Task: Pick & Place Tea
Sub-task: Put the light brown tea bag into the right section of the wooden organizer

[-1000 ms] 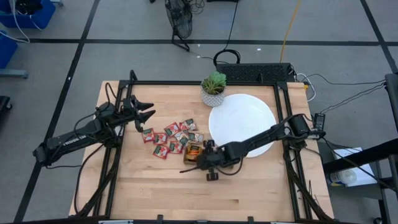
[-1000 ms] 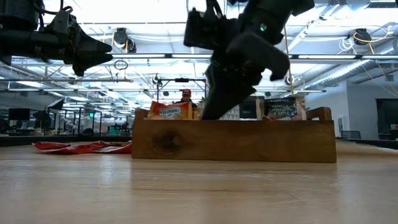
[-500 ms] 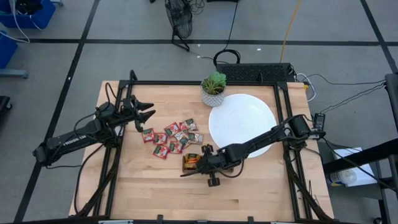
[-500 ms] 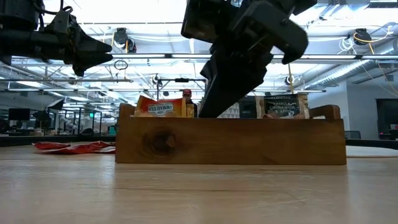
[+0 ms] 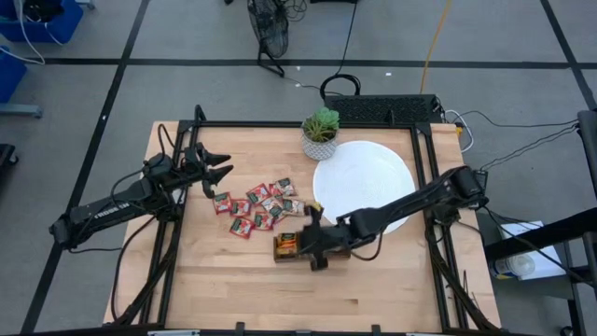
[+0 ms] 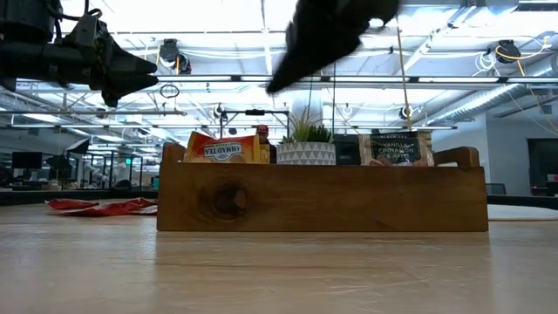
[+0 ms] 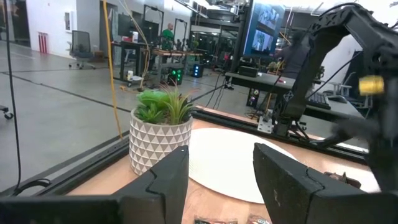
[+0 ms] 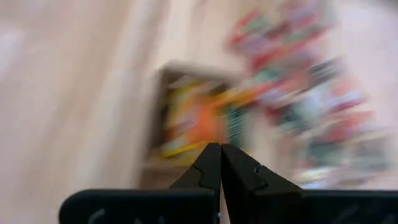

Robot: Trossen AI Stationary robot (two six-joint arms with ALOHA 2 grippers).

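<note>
Your tea sachets (image 5: 259, 206) lie scattered just left of frame centre on the tabletop (image 5: 224, 271): small flat squares, mostly red, a few pale with dark print. The wooden tray (image 5: 291, 246) sits below them; from table height, an orange-yellow sachet (image 6: 225, 149) stands in its left end and a dark-printed one (image 6: 390, 148) in its right. Your right gripper (image 5: 314, 245) hovers over the tray, fingers pressed together, holding nothing. Your left gripper (image 5: 216, 168), parted and empty, waits at upper left.

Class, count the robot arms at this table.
2: the left arm at the table's left edge, the right arm reaching across the white disc to the wooden tray. None seem hidden.
</note>
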